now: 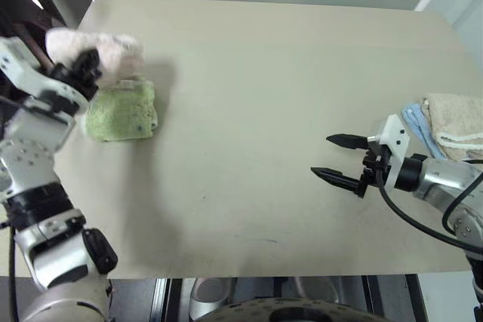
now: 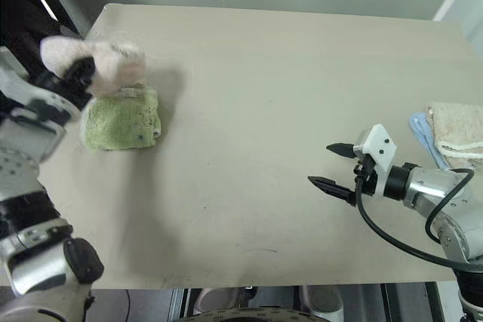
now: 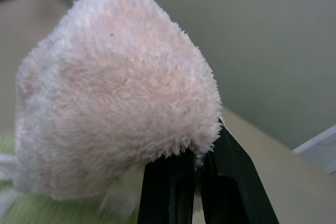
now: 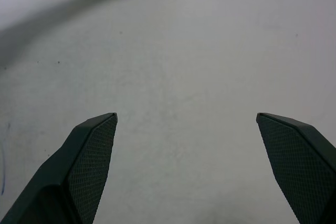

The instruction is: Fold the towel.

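Note:
The pale pink towel (image 1: 96, 49) is bunched into a folded wad held above the table's far left corner. My left gripper (image 1: 84, 65) is shut on the towel; in the left wrist view its black fingers (image 3: 181, 187) pinch the fluffy pink towel (image 3: 115, 98) from below. Over the right side of the table my right gripper (image 1: 330, 157) hangs open, its two fingers (image 4: 89, 156) wide apart above bare tabletop and holding nothing.
A folded green terry towel (image 1: 121, 111) lies on the table (image 1: 264, 111) just below the pink one. Beige (image 1: 456, 120) and blue (image 1: 416, 122) cloths sit stacked at the right edge. The table's front edge runs near the bottom of the head views.

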You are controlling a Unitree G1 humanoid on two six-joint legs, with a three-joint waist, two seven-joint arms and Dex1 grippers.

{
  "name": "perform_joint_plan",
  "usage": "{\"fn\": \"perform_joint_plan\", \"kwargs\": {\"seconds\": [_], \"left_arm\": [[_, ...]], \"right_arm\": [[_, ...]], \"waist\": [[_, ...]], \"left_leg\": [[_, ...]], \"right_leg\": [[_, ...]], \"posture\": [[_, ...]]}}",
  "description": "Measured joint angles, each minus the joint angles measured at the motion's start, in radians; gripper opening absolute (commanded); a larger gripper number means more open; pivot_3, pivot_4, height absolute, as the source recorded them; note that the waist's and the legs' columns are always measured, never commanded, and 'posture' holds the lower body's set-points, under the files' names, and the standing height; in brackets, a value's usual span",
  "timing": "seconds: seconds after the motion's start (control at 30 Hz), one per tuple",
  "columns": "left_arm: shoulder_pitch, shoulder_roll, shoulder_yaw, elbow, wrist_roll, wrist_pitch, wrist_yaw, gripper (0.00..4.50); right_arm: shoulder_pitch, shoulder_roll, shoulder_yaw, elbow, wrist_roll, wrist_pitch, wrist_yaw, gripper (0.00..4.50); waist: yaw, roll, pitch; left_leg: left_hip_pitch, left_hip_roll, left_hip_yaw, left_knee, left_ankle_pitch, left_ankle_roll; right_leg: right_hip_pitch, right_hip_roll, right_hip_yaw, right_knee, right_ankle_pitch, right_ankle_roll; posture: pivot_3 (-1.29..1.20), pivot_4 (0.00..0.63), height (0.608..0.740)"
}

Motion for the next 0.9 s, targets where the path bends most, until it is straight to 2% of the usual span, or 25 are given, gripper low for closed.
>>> {"fn": "perform_joint_plan", "kwargs": {"seconds": [0.17, 0.4, 0.5, 0.83, 0.87, 0.9], "left_arm": [[0.144, -0.086, 0.056, -0.135, -0.031, 0.015, 0.088, 0.02], [0.256, -0.162, 0.084, -0.283, -0.098, 0.049, 0.195, 0.02], [0.293, -0.171, 0.085, -0.285, -0.095, 0.049, 0.215, 0.78], [0.298, -0.183, 0.097, -0.279, -0.106, 0.024, 0.214, 4.22], [0.294, -0.182, 0.097, -0.279, -0.115, 0.024, 0.213, 4.44], [0.290, -0.182, 0.097, -0.279, -0.125, 0.024, 0.212, 4.44]], "right_arm": [[0.006, -0.007, -0.012, 0.000, -0.003, -0.002, 0.000, 4.50], [-0.015, -0.002, 0.007, 0.011, -0.018, -0.013, 0.000, 4.50], [-0.026, -0.002, 0.009, 0.016, -0.029, -0.018, 0.001, 4.50], [-0.029, -0.002, 0.010, 0.031, -0.038, -0.023, 0.011, 4.50], [-0.030, -0.002, 0.010, 0.031, -0.039, -0.023, 0.011, 4.50], [-0.030, -0.002, 0.010, 0.032, -0.040, -0.023, 0.011, 4.50]], "waist": [[0.000, -0.001, 0.000], [0.000, -0.001, 0.000], [-0.002, -0.001, 0.000], [-0.002, -0.001, 0.000], [-0.002, -0.001, 0.000], [-0.002, -0.001, 0.000]], "left_leg": [[0.000, 0.001, 0.001, 0.000, 0.000, 0.000], [0.002, 0.002, 0.001, 0.000, 0.000, 0.000], [0.004, 0.003, 0.001, 0.000, 0.000, 0.000], [0.004, 0.003, 0.001, 0.000, 0.002, 0.000], [0.004, 0.003, 0.001, 0.000, 0.002, 0.000], [0.004, 0.003, 0.001, 0.000, 0.002, -0.001]], "right_leg": [[0.000, 0.001, 0.000, 0.000, -0.002, 0.000], [0.002, 0.001, -0.001, 0.001, -0.004, -0.008], [0.002, 0.001, 0.000, 0.001, -0.002, -0.009], [0.003, 0.002, -0.001, 0.002, 0.004, -0.010], [0.003, 0.002, 0.000, 0.002, 0.004, -0.010], [0.003, 0.002, -0.001, 0.002, 0.004, -0.010]], "posture": [[0.00, 0.150, 0.733], [0.00, 0.150, 0.733], [0.00, 0.150, 0.733], [0.00, 0.150, 0.733], [0.00, 0.150, 0.733], [0.00, 0.150, 0.733]]}}
